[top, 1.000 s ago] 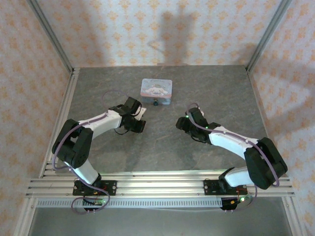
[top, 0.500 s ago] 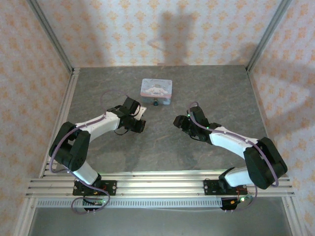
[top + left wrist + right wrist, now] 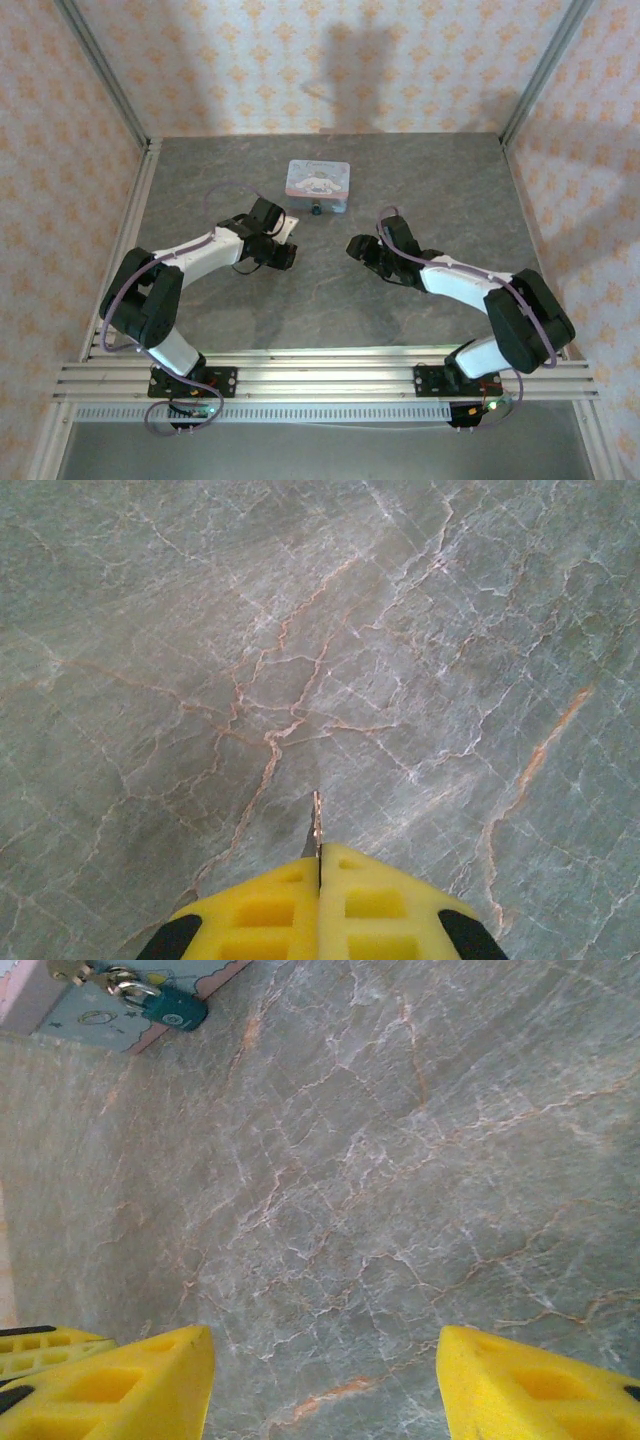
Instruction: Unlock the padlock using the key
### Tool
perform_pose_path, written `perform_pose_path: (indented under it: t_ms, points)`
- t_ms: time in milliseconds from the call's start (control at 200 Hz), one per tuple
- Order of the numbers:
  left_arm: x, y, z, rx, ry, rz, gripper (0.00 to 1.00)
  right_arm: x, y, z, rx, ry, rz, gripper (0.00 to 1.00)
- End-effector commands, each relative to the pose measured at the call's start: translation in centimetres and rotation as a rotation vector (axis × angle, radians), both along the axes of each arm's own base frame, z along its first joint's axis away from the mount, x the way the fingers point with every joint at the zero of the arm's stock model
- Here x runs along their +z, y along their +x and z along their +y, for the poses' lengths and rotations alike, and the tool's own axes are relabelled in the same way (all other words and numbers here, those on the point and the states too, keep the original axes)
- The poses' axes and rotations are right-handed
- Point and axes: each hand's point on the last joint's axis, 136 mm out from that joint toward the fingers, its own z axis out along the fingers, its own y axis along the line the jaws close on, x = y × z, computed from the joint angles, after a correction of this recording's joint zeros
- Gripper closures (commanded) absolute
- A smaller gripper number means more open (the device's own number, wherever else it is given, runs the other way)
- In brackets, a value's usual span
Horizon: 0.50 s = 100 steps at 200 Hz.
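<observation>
Grey marbled tabletop (image 3: pixel 330 295) — peach-patterned walls (image 3: pixel 300 60), teal padlock (image 3: pixel 175 1008).

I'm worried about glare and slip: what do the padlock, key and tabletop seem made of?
The padlock: teal body with a smooth, painted-looking coat and a shiny silvery shackle, probably metal. The key: thin pale sliver with a metallic glint, likely steel. The tabletop: grey with pale and orange veins like stone, matt; possibly a printed sheet.
</observation>
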Motion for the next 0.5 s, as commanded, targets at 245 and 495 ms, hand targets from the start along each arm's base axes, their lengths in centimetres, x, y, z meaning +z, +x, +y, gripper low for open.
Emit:
perform_pose_path:
  t_ms: [245, 495]
  points:
    - [4.6, 0.8, -1.1, -0.022, -0.086, -0.108, 1.0, 3.8, 1.1, 1.0, -0.009, 0.102, -0.066, 0.41]
    - [7.4, 1.1, -1.9, -0.026, -0.147, -0.154, 1.0, 7.2, 1.1, 1.3, -0.011, 0.176, -0.13, 0.46]
